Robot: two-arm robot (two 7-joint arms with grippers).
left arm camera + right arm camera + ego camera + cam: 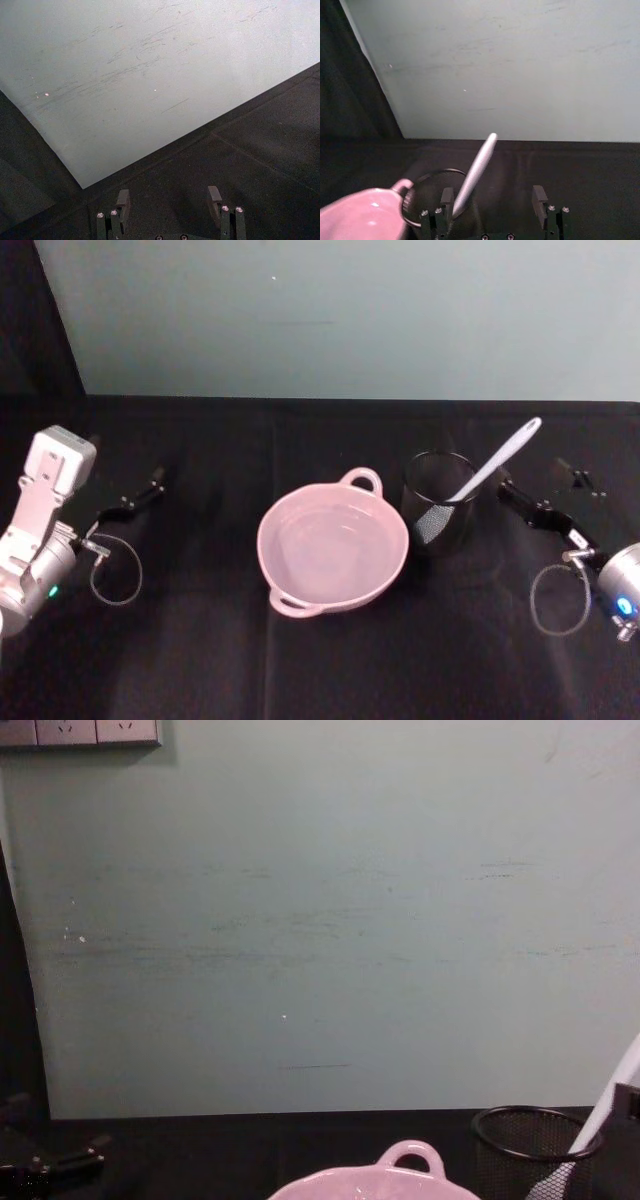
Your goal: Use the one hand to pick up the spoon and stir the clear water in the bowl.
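While spoon [497, 460] leans in mesh cup [455, 527], pink bowl [393, 565] holding clear water [335, 546]

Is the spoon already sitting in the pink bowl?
No, the spoon leans in the black mesh cup just to the right of the bowl, with its handle sticking up above the cup's rim.

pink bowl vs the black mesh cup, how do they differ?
Bowl is pale pink, glossy and solid; mesh cup is black see-through wire mesh. Bowl is wide and shallow with loop handles on its rim; mesh cup is narrower, taller, handleless. Bowl has no utensil in it; mesh cup holds the white spoon, leaning toward the robot's right. Both are round, upright, side by side on the black table.
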